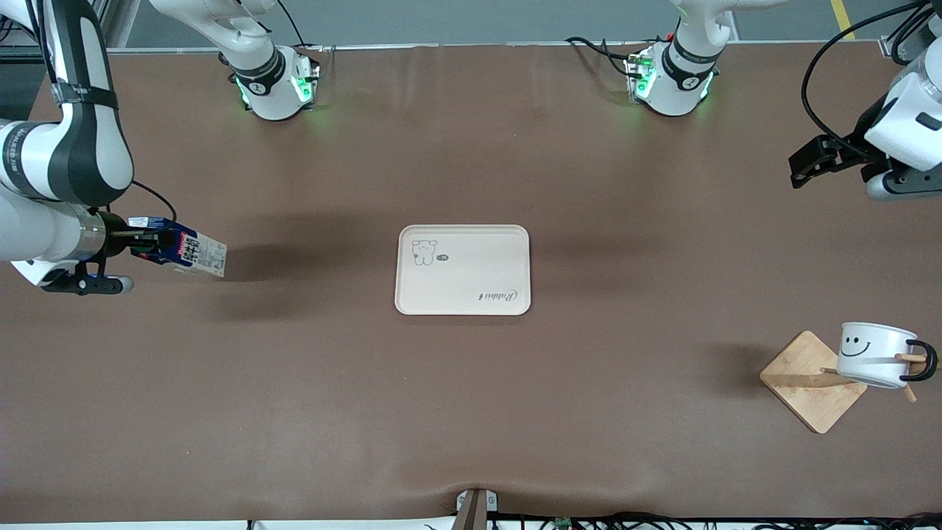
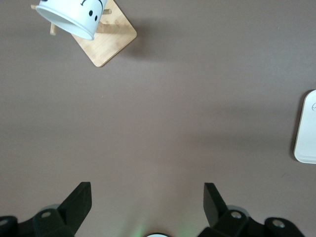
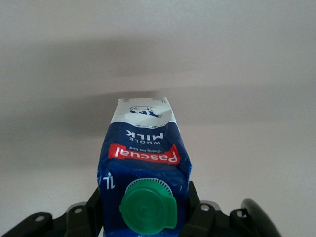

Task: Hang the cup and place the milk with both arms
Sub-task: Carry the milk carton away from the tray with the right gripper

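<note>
A pale cream tray [image 1: 464, 270] lies flat at the middle of the brown counter [image 1: 471, 412]. It is rectangular with rounded corners and a low raised rim. A small bear-like drawing is printed near one corner, and a line of cursive lettering runs near the corner diagonally across from it.

A square bamboo base [image 1: 812, 380] sits toward the left arm's end of the counter, nearer to the front camera than the tray and well apart from it. It is turned like a diamond. Thin wooden pegs [image 1: 909, 358] project above it.
</note>
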You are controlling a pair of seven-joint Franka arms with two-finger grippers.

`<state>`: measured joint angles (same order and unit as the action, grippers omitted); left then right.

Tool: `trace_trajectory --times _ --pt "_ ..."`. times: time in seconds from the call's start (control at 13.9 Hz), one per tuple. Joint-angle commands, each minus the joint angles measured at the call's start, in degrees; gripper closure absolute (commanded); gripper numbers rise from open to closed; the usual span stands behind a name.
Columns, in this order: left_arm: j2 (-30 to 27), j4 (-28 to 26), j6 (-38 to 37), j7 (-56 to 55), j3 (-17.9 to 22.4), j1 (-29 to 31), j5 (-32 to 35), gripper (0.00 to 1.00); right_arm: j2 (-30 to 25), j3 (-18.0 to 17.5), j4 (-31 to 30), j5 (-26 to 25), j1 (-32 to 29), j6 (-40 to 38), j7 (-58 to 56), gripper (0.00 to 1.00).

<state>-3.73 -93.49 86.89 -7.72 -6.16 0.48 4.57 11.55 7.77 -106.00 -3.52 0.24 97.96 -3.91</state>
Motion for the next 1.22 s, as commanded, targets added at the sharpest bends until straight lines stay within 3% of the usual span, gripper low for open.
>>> trace_trajectory --times 0.0,0.29,0.65,1.15 --pt "-2.7 -2.9 1.5 1.0 0.8 -0.7 0.4 0.00 -4.1 -1.2 -4.9 -1.7 -2.8 2.2 -1.5 0.91" --pt "-2.2 -2.7 1.9 1.0 0.7 0.0 -3.0 0.00 -6.1 -1.3 -13.6 -1.8 -2.9 11.7 -0.9 0.91" --pt "-1.9 -2.2 2.0 0.9 0.4 0.0 -2.5 0.00 -5.6 -1.4 -13.8 -1.8 -2.2 11.6 9.0 0.91" --pt "-1.5 -2.2 2.7 0.8 0.4 0.0 -2.2 0.00 -4.9 -1.5 -14.4 -2.4 -2.0 12.5 8.1 0.85"
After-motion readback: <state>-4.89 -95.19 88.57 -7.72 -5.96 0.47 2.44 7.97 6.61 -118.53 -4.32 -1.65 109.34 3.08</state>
